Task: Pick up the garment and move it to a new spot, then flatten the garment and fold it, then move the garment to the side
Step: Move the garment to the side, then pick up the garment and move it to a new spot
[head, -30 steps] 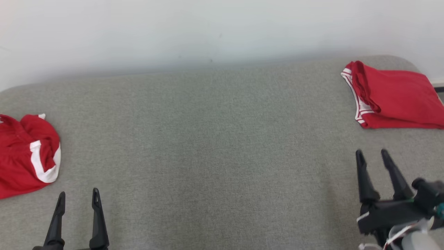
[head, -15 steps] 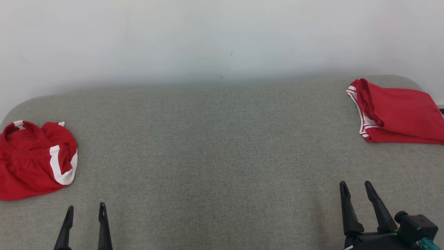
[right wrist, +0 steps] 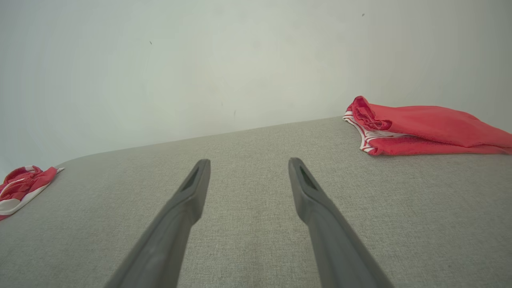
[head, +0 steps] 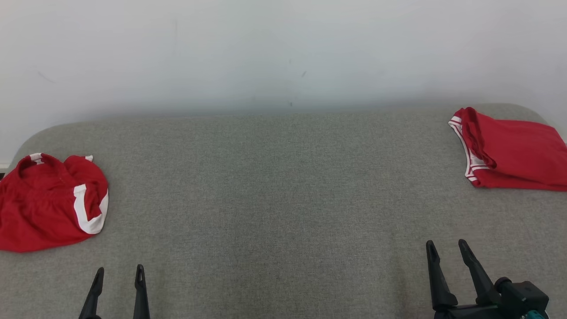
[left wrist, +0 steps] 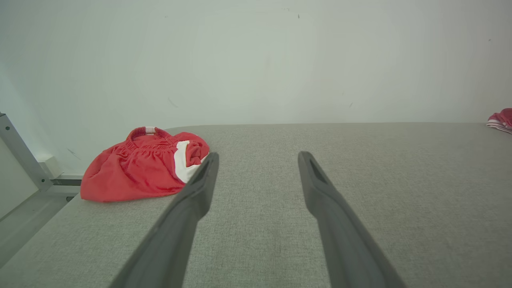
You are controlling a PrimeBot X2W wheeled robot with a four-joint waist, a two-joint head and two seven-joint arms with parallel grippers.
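At the far left of the tabletop [head: 274, 199], close to its edge, the crumpled garment [head: 48, 201] is bunched up; it is judged to be the one to be picked up. The left hand [head: 119, 269] is held spread and empty near it. If only a top fold is pinched, the cloth could be lifted in a tangle or dragged off the edge. The right hand [head: 446, 243], likewise spread and empty, is well apart. The folded garment [head: 518, 150] at the far right could be disturbed by a wide sweep.
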